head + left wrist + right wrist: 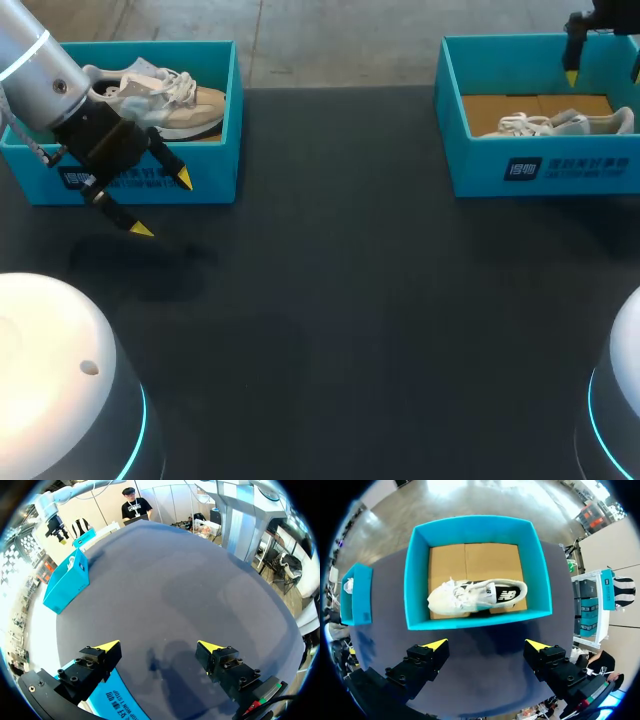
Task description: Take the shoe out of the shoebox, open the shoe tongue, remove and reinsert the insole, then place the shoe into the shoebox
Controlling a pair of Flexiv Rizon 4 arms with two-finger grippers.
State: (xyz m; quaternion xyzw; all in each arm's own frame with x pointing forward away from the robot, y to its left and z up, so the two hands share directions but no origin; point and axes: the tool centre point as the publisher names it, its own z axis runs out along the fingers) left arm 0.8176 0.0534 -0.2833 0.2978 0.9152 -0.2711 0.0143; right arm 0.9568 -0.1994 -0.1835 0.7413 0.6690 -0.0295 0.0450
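Shoe (475,596) lying in box (415,580) on dark desk (350,300) | left end effector (159,646) hovering spread | right end effector (487,644) hanging spread above box

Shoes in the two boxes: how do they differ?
The left shoe is tan and grey, the right shoe white. The left shoe is partly hidden by the left arm; the right shoe shows whole in the right wrist view. Both have white laces and lie in blue boxes: the left box, the right box.
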